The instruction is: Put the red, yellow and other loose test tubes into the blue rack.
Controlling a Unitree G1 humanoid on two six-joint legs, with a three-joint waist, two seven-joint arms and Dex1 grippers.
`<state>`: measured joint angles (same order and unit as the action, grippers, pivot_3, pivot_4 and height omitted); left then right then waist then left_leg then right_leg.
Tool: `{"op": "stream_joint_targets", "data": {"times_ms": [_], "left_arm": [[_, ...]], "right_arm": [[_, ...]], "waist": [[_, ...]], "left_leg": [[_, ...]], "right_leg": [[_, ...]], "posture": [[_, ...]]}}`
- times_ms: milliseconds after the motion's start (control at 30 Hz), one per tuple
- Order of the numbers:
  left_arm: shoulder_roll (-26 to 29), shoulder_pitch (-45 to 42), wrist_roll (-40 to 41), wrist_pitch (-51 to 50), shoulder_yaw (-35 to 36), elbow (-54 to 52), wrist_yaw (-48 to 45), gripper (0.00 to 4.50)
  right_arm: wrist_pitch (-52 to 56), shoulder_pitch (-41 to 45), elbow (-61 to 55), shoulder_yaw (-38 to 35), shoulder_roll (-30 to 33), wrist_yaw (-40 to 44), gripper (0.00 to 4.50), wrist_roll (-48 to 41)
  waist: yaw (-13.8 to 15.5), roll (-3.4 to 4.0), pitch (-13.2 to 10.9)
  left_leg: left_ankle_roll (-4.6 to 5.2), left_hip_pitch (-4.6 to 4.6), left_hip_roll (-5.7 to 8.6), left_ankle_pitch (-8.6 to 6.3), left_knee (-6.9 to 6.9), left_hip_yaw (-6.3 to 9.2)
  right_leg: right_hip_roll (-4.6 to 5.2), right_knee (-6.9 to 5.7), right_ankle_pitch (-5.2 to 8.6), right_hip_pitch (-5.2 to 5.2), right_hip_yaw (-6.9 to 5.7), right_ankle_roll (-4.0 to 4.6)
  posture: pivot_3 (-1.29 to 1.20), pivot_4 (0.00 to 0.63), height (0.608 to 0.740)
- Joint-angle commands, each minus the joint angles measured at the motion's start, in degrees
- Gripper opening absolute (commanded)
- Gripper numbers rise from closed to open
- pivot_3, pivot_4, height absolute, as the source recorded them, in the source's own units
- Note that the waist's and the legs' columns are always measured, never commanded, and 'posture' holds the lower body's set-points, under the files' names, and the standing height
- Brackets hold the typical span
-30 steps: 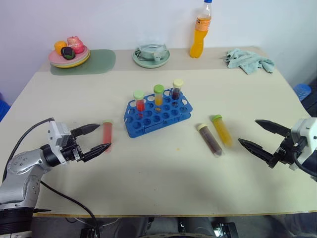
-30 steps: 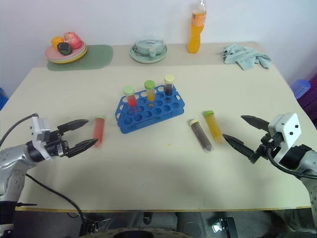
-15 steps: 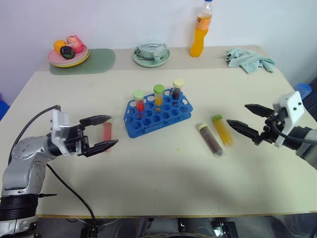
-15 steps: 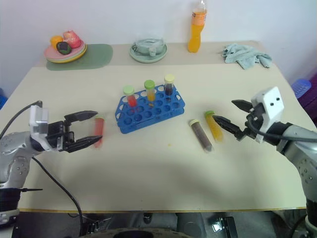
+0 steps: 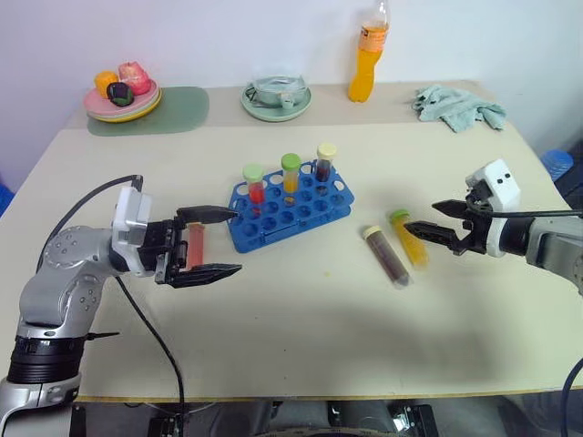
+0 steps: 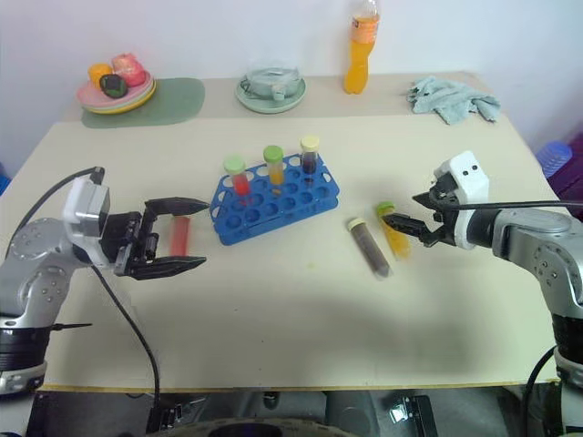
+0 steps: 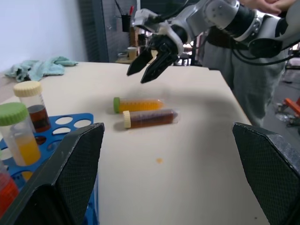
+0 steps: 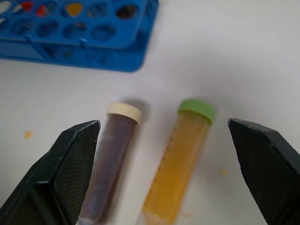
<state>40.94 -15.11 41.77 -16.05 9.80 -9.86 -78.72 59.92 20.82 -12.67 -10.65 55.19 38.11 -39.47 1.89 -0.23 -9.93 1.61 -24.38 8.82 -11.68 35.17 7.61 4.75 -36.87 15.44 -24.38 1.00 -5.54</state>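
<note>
Both arms of a humanoid robot reached over a pale worktop (image 5: pixel 301 319) where 3 loose test tubes lay flat beside the blue rack (image 5: pixel 290 207), which already held 3 capped tubes upright. The left tool (image 5: pixel 214 244), its black fingers spread wide and empty, hovered level near the red tube (image 5: pixel 196 247), which lay on the worktop just left of the rack. The right tool (image 5: pixel 426 220), likewise spread wide and holding nothing, pointed down toward the yellow tube (image 5: pixel 407 238) and the dark brown tube (image 5: pixel 386 255), which lay side by side, close but apparently not touching, to the right of the rack.

The risks appeared plain. With the yellow and brown tubes so near each other, a finger descending between them could have nudged the brown one and set it rolling across the smooth worktop, or the tool could have closed on both at once. A round tube pinched off centre might have slipped or swung in the grip, leaving it tilted and hard to line up with a hole. On the left, a finger coming in too low might have pushed the red tube away or against the rack, shifting the light stand. The standing tubes could also have been knocked by a tool arriving over the rack
</note>
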Motion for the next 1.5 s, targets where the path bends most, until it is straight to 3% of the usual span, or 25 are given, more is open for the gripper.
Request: {"op": "stream_joint_targets", "data": {"times_ms": [33, 300, 767, 1067, 1267, 1367, 1500], "left_arm": [[0.4, -0.31, 1.0, -0.57, 0.4, -2.27, 0.24, 4.45], [0.08, 1.87, 1.32, -2.22, 0.7, -5.17, 2.04, 4.45], [0.47, 3.17, 1.71, -2.79, 1.54, -5.94, 2.89, 4.45], [0.75, 4.54, 1.4, -2.18, 2.34, -5.57, 2.5, 4.45], [0.95, 6.27, 0.96, -0.93, 3.35, -5.19, 1.73, 4.45], [0.82, 7.44, 0.72, -0.06, 3.86, -4.89, 1.14, 4.5], [0.54, 8.9, 0.33, 1.16, 4.05, -4.48, 0.54, 4.5]], "right_arm": [[0.74, 2.49, 0.89, 2.15, 0.81, 0.1, 4.5, 2.19], [5.86, 7.65, 1.68, 5.16, -2.2, -0.29, 4.5, 2.1], [11.81, 7.02, -4.95, 9.23, -5.6, 0.72, 4.5, -0.25], [11.04, 11.34, -0.79, 16.72, -11.17, -4.24, 4.5, 6.4], [8.32, 12.91, -1.22, 23.81, -9.57, -3.17, 4.5, 12.27], [6.81, 12.35, -3.2, 26.9, -7.34, -1.83, 3.6, 14.69], [4.76, 11.39, -6.02, 29.46, -5.36, -0.26, 1.52, 17.04]], "waist": [[0.11, 0.0, 0.0], [0.17, 0.0, 0.0], [0.2, 0.0, 0.0], [0.2, -0.01, 0.0], [0.22, -0.01, 0.0], [0.22, -0.01, 0.01], [0.2, -0.01, 0.01]], "left_leg": [[-0.01, 0.0, 0.0, 0.01, 0.0, 0.0], [-0.03, 0.0, 0.0, 0.02, 0.05, -0.01], [-0.04, -0.01, 0.0, 0.03, 0.08, -0.01], [-0.1, -0.01, 0.0, 0.06, 0.09, -0.01], [-0.11, -0.01, 0.0, 0.07, 0.07, -0.01], [-0.12, -0.01, 0.0, 0.07, 0.09, -0.01], [-0.12, 0.0, -0.01, 0.07, 0.1, -0.01]], "right_leg": [[0.0, -0.04, 0.0, -0.01, 0.0, 0.0], [0.0, -0.12, -0.01, -0.04, 0.01, 0.02], [-0.01, -0.14, -0.05, -0.05, 0.01, 0.03], [-0.02, -0.17, -0.08, -0.07, 0.02, 0.06], [-0.03, -0.17, -0.1, -0.08, 0.01, 0.05], [-0.03, -0.17, -0.1, -0.08, 0.02, 0.05], [-0.03, -0.17, -0.1, -0.07, 0.01, 0.07]], "posture": [[0.0, 0.15, 0.74], [0.0, 0.15, 0.74], [0.0, 0.15, 0.74], [0.0, 0.15, 0.74], [0.0, 0.15, 0.74], [0.0, 0.15, 0.74], [0.0, 0.15, 0.74]]}}
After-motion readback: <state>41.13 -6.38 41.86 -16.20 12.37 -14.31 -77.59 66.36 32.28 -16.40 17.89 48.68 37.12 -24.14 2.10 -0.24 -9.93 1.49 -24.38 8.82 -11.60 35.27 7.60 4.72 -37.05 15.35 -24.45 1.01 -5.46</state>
